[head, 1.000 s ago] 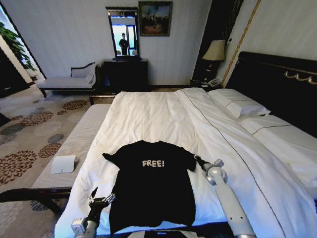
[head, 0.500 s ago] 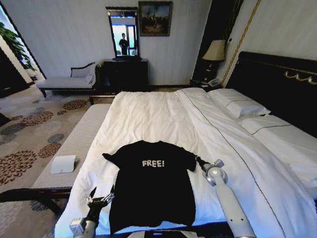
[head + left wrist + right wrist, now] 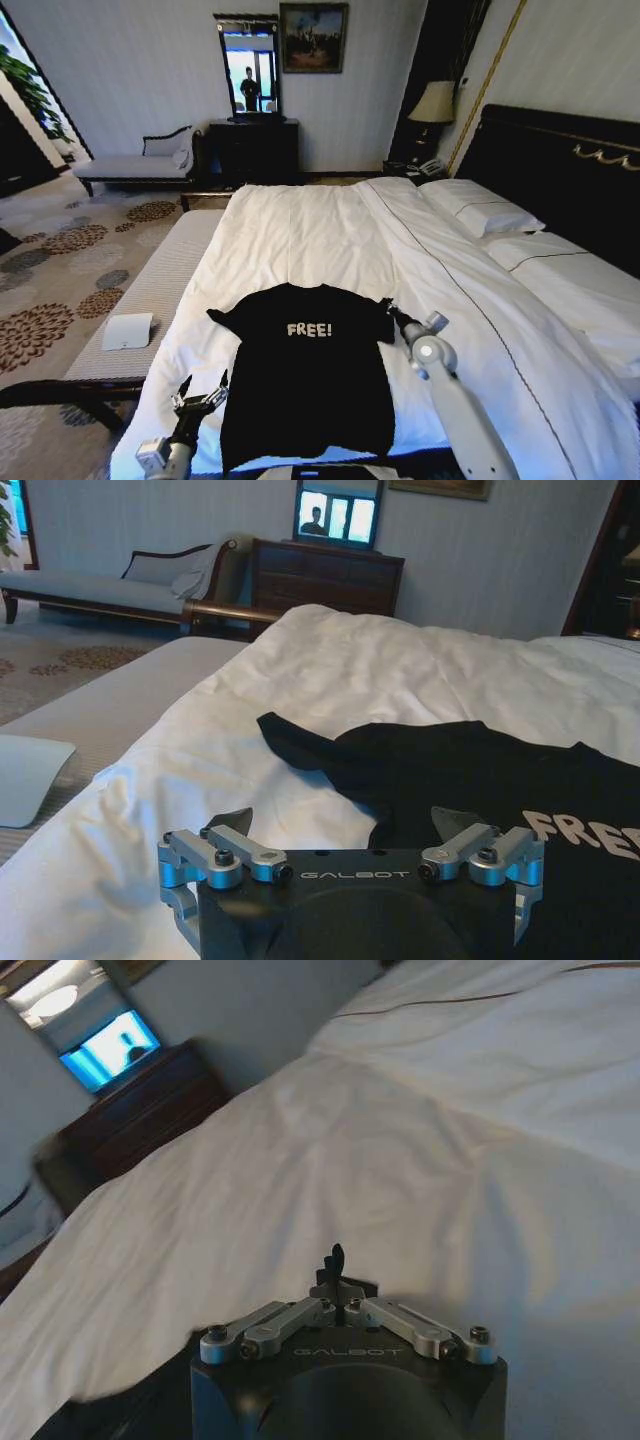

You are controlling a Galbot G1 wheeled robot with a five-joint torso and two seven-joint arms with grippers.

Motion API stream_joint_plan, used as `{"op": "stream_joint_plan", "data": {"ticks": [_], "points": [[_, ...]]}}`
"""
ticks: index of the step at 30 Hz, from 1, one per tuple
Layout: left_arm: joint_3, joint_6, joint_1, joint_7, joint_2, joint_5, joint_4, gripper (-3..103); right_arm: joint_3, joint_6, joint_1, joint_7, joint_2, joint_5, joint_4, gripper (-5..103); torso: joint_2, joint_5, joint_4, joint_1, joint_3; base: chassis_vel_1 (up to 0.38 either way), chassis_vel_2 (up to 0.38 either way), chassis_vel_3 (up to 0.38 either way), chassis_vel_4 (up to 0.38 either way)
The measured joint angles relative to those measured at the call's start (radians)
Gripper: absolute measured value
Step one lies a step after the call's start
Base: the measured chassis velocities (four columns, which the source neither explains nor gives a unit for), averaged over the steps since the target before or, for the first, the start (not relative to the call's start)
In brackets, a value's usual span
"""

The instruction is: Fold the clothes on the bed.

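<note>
Clothes [image 3: 308, 375], a black "FREE!" T-shirt, lie flat at the near end of the bed [image 3: 320, 235], at six o'clock in the head view. Left gripper [image 3: 204, 392] hovers at seven o'clock beside the shirt's hem edge, fingers spread apart. Right gripper [image 3: 390, 309], fingers closed together, sits at the sleeve at four o'clock.

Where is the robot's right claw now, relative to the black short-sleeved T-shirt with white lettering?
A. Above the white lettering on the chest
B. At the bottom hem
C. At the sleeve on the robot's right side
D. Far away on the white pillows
C: the head view shows the right claw at the right sleeve edge of the black short-sleeved T-shirt, its fingers closed together.
</note>
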Motion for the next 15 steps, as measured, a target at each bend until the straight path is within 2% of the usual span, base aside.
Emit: {"op": "stream_joint_plan", "data": {"ticks": [9, 15], "points": [[-0.016, -0.011, 0.008, 0.007, -0.005, -0.004, -0.001, 100, -0.106, 0.019, 0.001, -0.042, 0.005, -0.159, 0.013, 0, 0.000, -0.0001, 0.0000, 0.000, 0.000, 0.000, 0.000, 0.000, 0.000], [-0.027, -0.012, 0.008, 0.007, -0.006, -0.012, -0.004, 100, -0.148, 0.023, 0.019, -0.044, 0.012, -0.191, -0.018, 0, 0.000, -0.0001, 0.0000, 0.000, 0.000, 0.000, 0.000, 0.000, 0.000]]}}
